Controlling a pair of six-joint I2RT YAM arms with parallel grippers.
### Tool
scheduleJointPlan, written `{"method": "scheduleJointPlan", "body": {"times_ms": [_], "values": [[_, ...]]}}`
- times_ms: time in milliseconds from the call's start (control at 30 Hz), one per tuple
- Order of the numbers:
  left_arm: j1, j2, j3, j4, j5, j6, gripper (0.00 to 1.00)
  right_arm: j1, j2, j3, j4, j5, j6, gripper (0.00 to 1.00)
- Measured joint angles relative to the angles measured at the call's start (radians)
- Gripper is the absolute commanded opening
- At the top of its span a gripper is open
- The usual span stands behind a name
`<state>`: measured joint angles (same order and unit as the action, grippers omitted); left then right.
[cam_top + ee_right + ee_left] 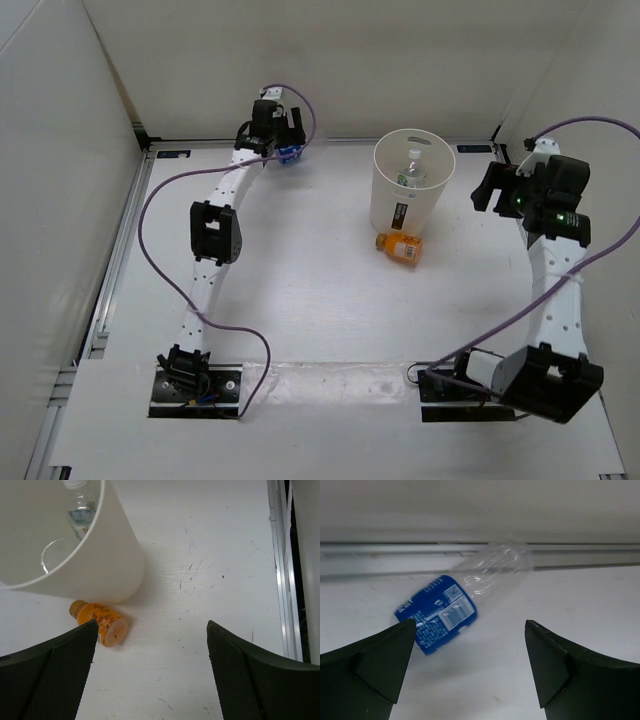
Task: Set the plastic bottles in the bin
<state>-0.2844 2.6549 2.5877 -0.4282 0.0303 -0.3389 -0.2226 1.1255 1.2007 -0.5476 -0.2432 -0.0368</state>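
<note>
Pickup step: L pincer [469,622] wide open over blue-label bottle [470,595], lying on counter [300,300] by back rail [420,550], ungripped. Next prob.: lower, close on body, carry to bin [425,205]. R pincer [152,622] wide too; orange bottle [399,247] just beside bin base.

The left hand [281,142] hides most of the blue-labelled bottle [291,156].

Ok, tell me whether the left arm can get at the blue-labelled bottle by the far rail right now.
Probably yes. The left gripper is open, and the blue-labelled bottle lies on its side just ahead of it with nothing between them. The rail close behind the bottle may crowd the approach a little.
</note>
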Motion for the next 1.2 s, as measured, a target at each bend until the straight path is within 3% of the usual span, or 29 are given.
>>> {"method": "scheduleJointPlan", "body": {"times_ms": [167,333,467,767,833,900,933,1000,1033,1200], "values": [[0.021,0.121,0.107,0.094,-0.005,0.203,1.0,-0.096,0.135,0.094,-0.016,-0.11,0.037,0.9],[0.04,0.156,0.125,0.157,0.012,0.343,1.0,-0.179,0.169,0.149,-0.025,-0.208,0.074,0.9],[0.07,0.205,0.172,0.187,0.019,0.375,1.0,-0.203,0.225,0.23,-0.053,-0.232,0.082,0.9],[0.153,0.24,0.171,0.209,0.085,0.376,0.93,-0.135,0.336,0.394,-0.106,-0.22,0.031,0.9],[0.154,0.233,0.152,0.214,0.093,0.372,0.89,-0.104,0.355,0.417,-0.11,-0.197,0.01,0.9],[0.15,0.221,0.114,0.213,0.095,0.356,0.68,-0.074,0.368,0.431,-0.112,-0.176,-0.006,0.9],[0.147,0.211,0.08,0.222,0.09,0.336,0.65,-0.057,0.372,0.434,-0.112,-0.166,-0.012,0.9],[0.145,0.159,-0.038,0.228,0.063,0.28,0.82,-0.027,0.378,0.434,-0.112,-0.135,-0.021,0.9],[0.143,0.133,-0.098,0.238,0.046,0.245,1.0,-0.013,0.38,0.434,-0.109,-0.116,-0.024,0.9],[0.15,-0.037,-0.358,0.254,-0.009,0.066,1.0,0.037,0.411,0.432,-0.073,-0.031,-0.034,0.9]]}}
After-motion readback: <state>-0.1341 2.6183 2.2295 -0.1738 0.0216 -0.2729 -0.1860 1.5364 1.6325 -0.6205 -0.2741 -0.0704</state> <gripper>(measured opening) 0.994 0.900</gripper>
